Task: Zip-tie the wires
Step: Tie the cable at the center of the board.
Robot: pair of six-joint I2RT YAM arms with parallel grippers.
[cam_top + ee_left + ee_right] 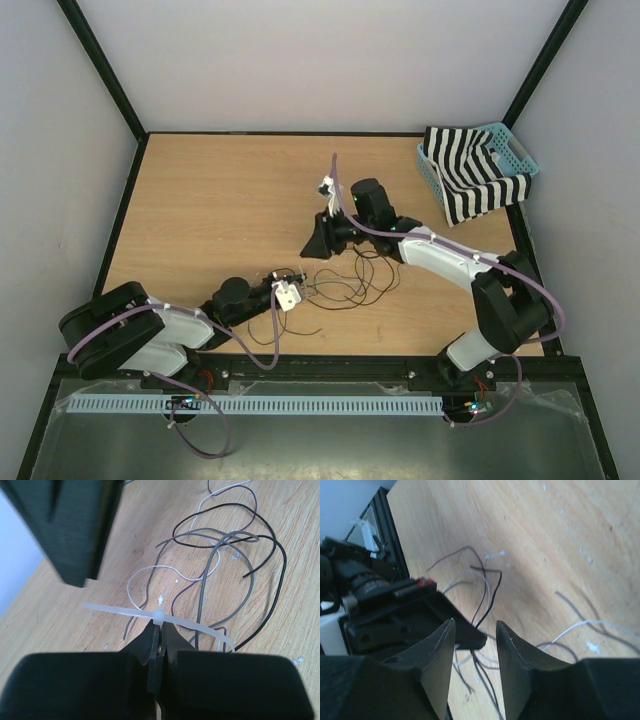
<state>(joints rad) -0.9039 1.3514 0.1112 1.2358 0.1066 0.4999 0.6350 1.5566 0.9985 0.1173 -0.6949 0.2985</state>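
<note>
Where the arms meet: mid-worktop (220, 200), left tool still, right tool moving in from the opposite side.
Left tool (159, 632): jaws together, clamped on a pale tie (158, 616) at its head.
Right tool (475, 623): jaws apart, nothing between them; dark strands show through the gap, lying on the worktop below.
Wires, place: loose loops flat on the worktop, between the two tools, just beyond the left tool's tip and on the near side of the right tool.
Tie, axis: strap lies crosswise to the left tool, running left to right in the left wrist view; the wires fan away beyond it.
Tie and wires: the strap's right end crosses a couple of grey strands; no closed loop can be made out.
Nearer arm: left tool has the tie; right tool hangs just beside it, over the left edge of the bunch, so it is judged best placed to take a free strap end.
Top view only: full spread of the wires, both arms, basket (520, 155) with striped cloth (470, 185) at the far right corner, well apart.
Left wrist only: the tie and the grip on it, too small to make out from above.
Right wrist only: the open gap, with the black left tool close beside it.
</note>
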